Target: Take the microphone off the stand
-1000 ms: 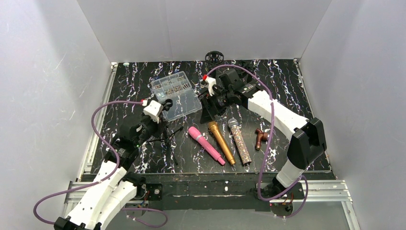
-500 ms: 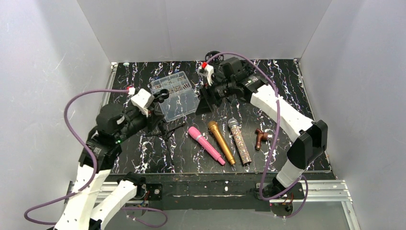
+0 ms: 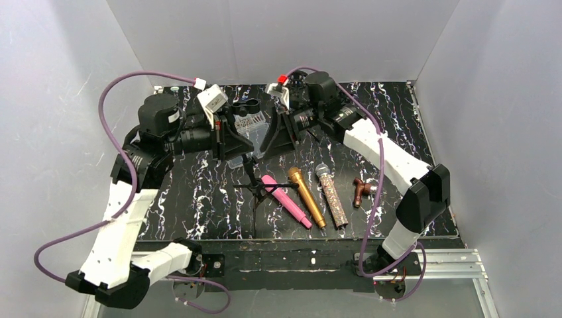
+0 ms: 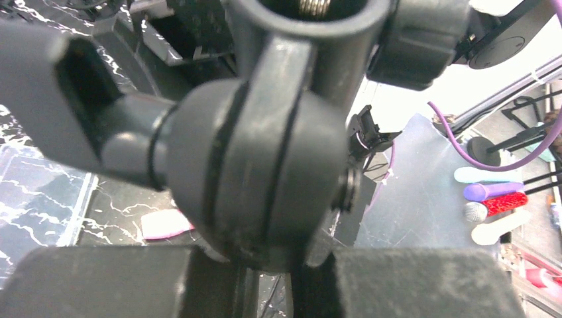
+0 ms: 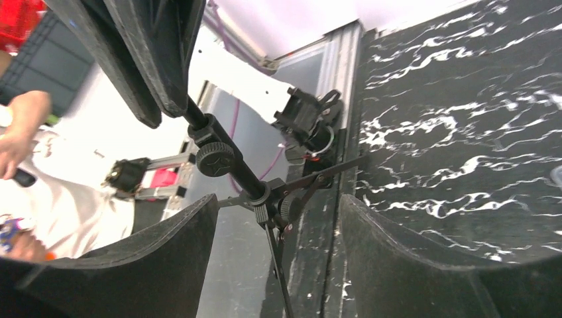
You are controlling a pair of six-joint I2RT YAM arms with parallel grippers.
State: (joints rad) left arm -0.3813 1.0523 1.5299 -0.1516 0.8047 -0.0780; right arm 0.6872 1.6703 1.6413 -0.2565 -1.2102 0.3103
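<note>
Anchoring of stand: clamped left gripper shut on swivel joint at upper centre, likely to brace it, spread right gripper open just beside; saw clip seemingly empty, with pink microphone, gold microphone and glitter microphone lying lower right on table.

White panels box it in: the back wall stands behind the tabletop, with the left wall and right wall rising off its side edges, all plain. The tabletop is black with white marble veins, under soft, even light. A silver metal rail runs along its near edge. There's a faint sheen on the left wall.
</note>
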